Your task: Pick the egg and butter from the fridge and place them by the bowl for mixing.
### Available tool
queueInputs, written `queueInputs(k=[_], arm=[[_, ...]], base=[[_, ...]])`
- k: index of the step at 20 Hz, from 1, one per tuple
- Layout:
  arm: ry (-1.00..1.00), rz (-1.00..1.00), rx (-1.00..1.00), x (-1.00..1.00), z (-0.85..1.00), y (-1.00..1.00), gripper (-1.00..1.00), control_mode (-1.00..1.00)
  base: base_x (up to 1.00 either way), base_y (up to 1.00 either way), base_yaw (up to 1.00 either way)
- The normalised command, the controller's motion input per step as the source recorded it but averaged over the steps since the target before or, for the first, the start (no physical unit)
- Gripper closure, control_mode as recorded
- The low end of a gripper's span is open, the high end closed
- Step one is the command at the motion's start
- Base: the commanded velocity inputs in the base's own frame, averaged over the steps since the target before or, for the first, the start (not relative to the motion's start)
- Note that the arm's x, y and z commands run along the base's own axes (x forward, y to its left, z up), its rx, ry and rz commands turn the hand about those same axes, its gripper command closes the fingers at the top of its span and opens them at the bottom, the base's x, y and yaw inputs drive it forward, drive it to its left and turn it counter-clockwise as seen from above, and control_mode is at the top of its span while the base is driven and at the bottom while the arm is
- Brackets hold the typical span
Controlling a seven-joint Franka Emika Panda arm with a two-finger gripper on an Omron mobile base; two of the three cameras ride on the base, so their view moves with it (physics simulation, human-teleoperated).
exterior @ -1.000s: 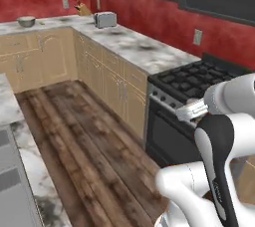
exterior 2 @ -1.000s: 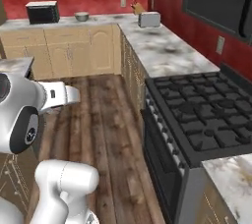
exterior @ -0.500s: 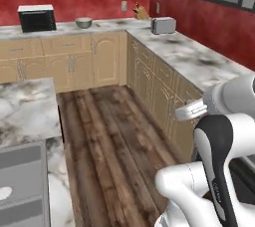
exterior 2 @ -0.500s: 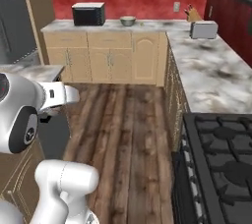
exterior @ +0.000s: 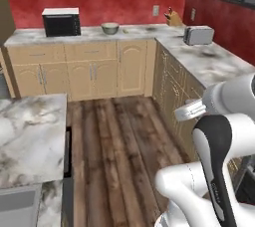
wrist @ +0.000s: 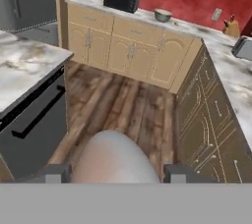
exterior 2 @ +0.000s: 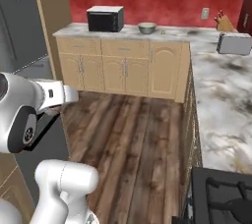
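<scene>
Right of the microwave (exterior: 62,22), the bowl (exterior: 110,28) has stayed in view through the base's turn; gripper (wrist: 115,174) half-closed around the egg (wrist: 114,155), delivery underway.

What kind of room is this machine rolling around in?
A home kitchen, by the look of it: wooden cabinets under marble-look counters, a black microwave against the red wall, a toaster, and a tall grey fridge at the side.

glossy white rounded arm (exterior: 214,171) links, black joint bands, two small dark pincer (wrist: 115,173) tips.
</scene>
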Motion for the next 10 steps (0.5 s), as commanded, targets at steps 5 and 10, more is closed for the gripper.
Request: queueInputs(k=[5,10], arm=[[0.0,0.0,0.0,0.0,0.0,0.0,1.0,1.0],[0.0,0.0,0.0,0.0,0.0,0.0,1.0,1.0]], base=[[1.0,-0.65,0.17],[1.0,-0.64,0.05]])
